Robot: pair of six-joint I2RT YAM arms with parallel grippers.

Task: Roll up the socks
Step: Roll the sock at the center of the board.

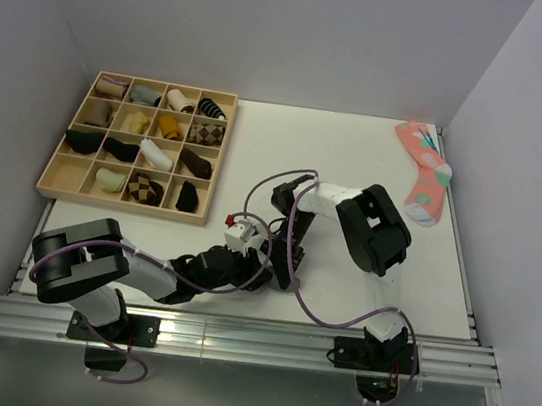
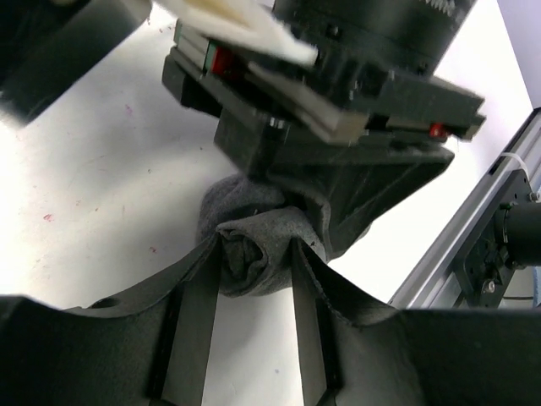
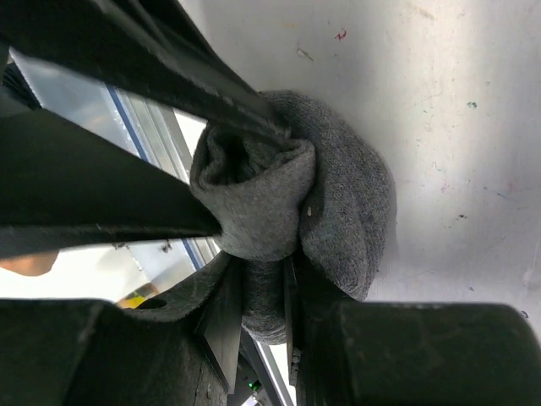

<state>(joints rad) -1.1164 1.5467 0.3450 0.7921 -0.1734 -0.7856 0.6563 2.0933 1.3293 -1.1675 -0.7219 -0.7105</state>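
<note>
The dark charcoal-grey socks (image 2: 254, 258) are bunched into a tight roll on the white table. In the left wrist view my left gripper (image 2: 255, 254) has its two fingers pressed on either side of the roll. In the right wrist view my right gripper (image 3: 264, 292) is shut on a fold of the same socks (image 3: 338, 203), with the left gripper's fingers (image 3: 169, 59) coming in from the upper left. In the top view both grippers meet near the table's front middle (image 1: 279, 255), and the socks are hidden under them.
A wooden divided tray (image 1: 44, 184) with several sock rolls stands at the back left. A salmon-pink dotted sock (image 1: 425, 169) lies at the back right. The metal rail (image 1: 232, 334) runs along the table's near edge, close to the grippers.
</note>
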